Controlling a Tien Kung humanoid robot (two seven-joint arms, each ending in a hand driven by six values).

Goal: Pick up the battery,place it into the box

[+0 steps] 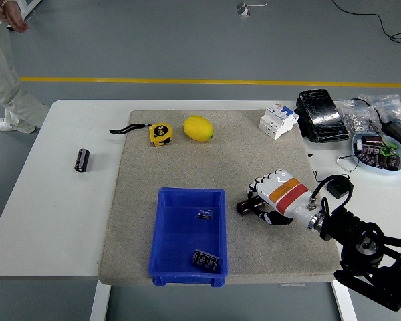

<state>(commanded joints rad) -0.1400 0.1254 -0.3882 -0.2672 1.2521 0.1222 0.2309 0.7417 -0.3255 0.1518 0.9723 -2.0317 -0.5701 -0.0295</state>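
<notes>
A black cylindrical battery (82, 160) lies on the white table left of the mat. The blue box (166, 235) stands on the mat's front part and holds two small dark batteries, one near its middle (204, 214) and one by its front wall (208, 259). My right hand (255, 200), white with an orange band, rests low over the mat just right of the box, fingers curled around a black battery. My left arm is out of view.
A yellow tape measure (160, 133), a lemon (198, 128) and a white breaker (279, 120) lie along the mat's far edge. A black pouch (321, 114), bags and a dish of parts (377, 151) crowd the right. A person (7, 73) stands at the far left.
</notes>
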